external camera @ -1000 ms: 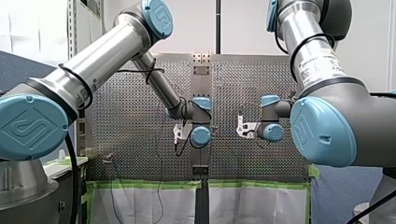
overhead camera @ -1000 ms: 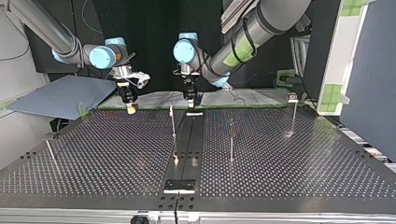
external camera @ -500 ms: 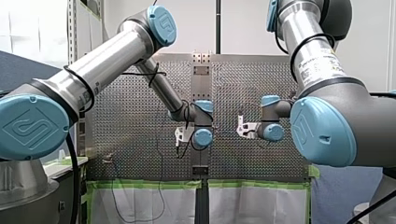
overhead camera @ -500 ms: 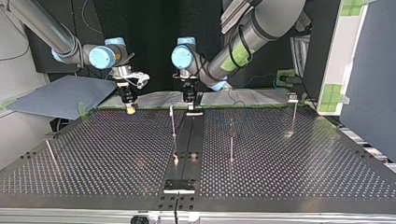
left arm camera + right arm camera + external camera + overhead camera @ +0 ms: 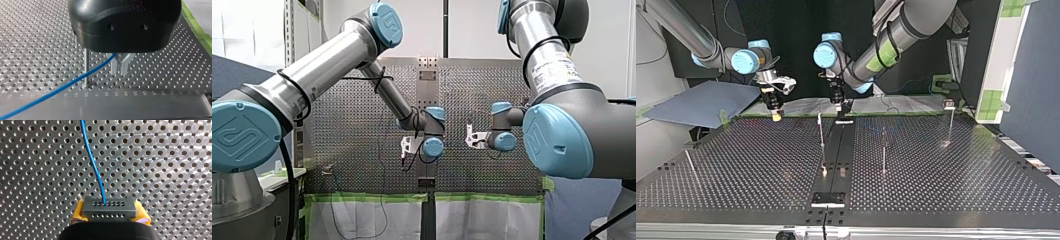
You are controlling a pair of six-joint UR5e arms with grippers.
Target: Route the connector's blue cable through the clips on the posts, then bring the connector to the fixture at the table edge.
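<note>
In the front view a white wall (image 5: 472, 30) rises at twelve o'clock, a rack (image 5: 288, 35) at ten, and green tape (image 5: 367, 197) over white sheeting (image 5: 362, 220) at six o'clock.

The far post (image 5: 821, 131) and near post (image 5: 883, 150) flank the perforated table's (image 5: 761, 165) dark centre strip (image 5: 838, 150); the blue cable (image 5: 62, 86) slants past the far one. The edge post (image 5: 950, 122) and leaning post (image 5: 691, 167) stand well apart, leaving open lanes.
</note>
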